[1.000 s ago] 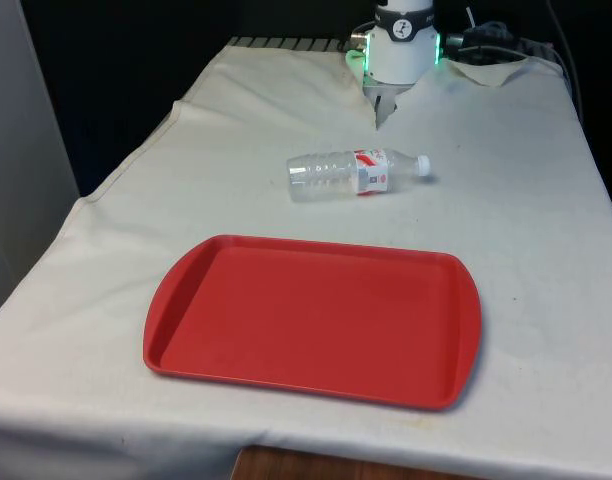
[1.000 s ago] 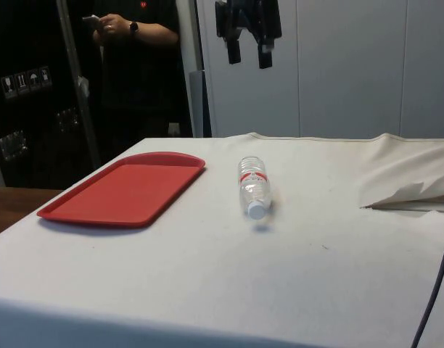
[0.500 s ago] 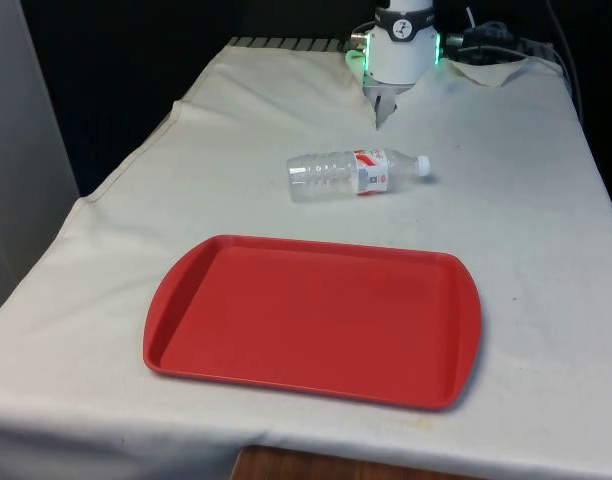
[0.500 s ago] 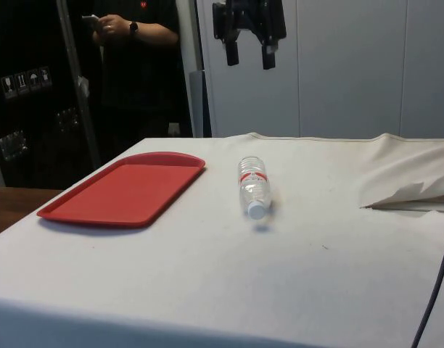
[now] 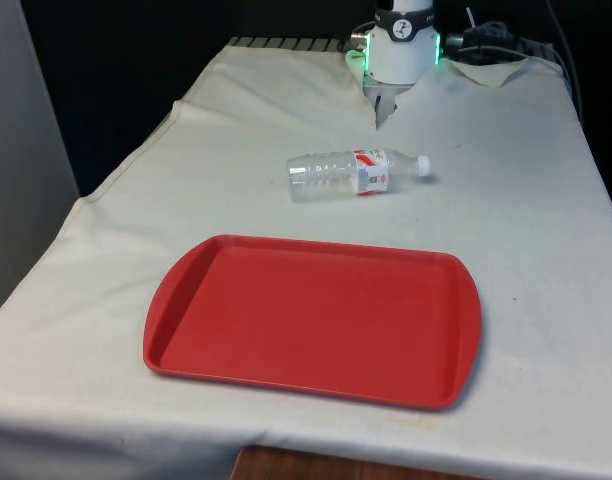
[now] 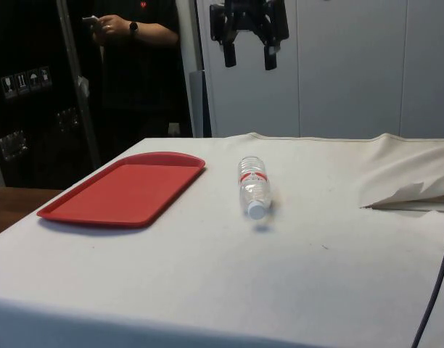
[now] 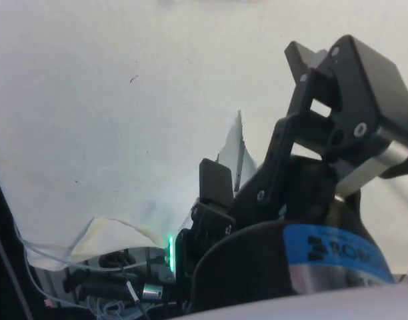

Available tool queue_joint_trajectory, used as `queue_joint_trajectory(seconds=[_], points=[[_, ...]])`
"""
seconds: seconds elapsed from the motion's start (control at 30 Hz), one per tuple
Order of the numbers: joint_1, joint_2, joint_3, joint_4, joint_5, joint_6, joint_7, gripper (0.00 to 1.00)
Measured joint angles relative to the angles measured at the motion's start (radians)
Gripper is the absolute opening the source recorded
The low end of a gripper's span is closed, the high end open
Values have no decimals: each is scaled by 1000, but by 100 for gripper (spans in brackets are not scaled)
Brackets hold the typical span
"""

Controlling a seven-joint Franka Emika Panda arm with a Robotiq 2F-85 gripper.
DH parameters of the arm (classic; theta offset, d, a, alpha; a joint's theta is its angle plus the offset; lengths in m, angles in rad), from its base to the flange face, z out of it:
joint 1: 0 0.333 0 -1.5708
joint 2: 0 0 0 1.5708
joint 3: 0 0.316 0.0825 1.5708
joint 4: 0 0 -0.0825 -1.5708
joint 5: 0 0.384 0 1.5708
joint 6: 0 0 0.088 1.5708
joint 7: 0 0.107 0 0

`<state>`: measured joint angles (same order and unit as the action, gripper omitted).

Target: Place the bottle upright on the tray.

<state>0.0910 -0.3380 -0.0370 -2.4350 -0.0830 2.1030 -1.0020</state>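
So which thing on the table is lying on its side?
The clear bottle, white cap toward the front view's right. The red tray lies flat with nothing on it.

A white cloth (image 5: 526, 220) covers the bench (image 5: 286, 468), whose brown wooden edge shows below the cloth's hem at the near side of the front view. The cloth lies mostly smooth; in the side view it is rucked into a raised fold (image 6: 407, 190) towards that view's right. A dark cable (image 6: 434, 290) hangs down past the cloth's edge at the side view's lower right. Behind the bench, at the side view's left, a person in dark clothes (image 6: 138, 65) stands holding a small object in raised hands, a watch on one wrist. Pale cabinet panels (image 6: 352, 69) stand behind.
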Motion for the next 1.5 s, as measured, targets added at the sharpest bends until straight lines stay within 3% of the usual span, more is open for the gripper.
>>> queue_joint_trajectory(seconds=[1.5], points=[[0,1,0,-13,-4,19,-330,100]])
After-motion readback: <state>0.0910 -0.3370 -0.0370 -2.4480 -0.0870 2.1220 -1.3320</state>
